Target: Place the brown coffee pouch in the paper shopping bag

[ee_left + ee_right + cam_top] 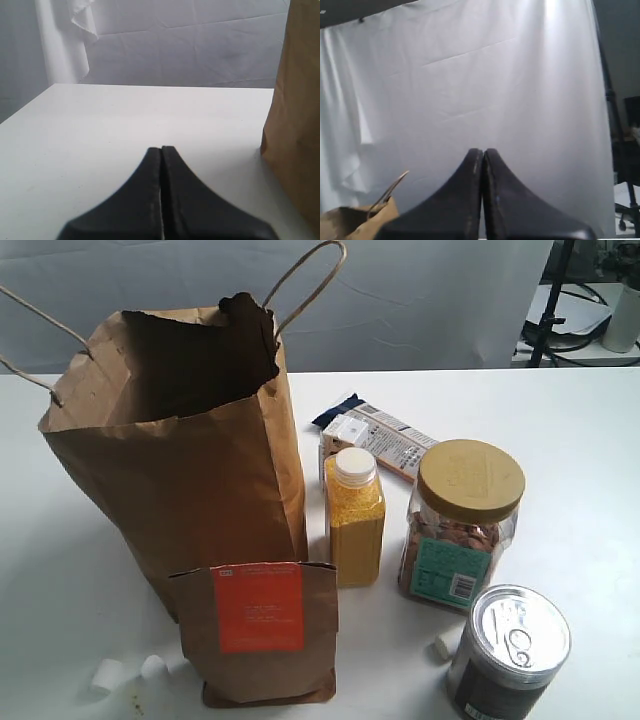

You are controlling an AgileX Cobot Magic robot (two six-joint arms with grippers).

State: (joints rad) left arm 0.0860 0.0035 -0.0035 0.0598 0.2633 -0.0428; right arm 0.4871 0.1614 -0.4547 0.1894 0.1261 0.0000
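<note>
White desk (590,430) bearing a yellow-filled bottle (354,525), a gold-lidded jar (460,530) just to its right, a ring-pull can (508,652) near right, and a carton (385,440) lying farther back.

White counter (580,470) carries: paper shopping bag (190,470) upright, brown coffee pouch (260,635) just before it. Yellow bottle (354,525), gold-lidded jar (458,530), ring-pull can (508,650) standing. Carton (385,440) lying flat behind. Small white lumps (108,675) near front.

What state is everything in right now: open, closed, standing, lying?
Shopping bag: upright, open at top.
Coffee pouch: upright, outside the bag.
Yellow bottle: upright, capped.
Jar: upright, lid on.
Can: upright, pull-tab lid unopened.
Box: lying flat.
Left gripper: shut.
Right gripper: shut.
</note>
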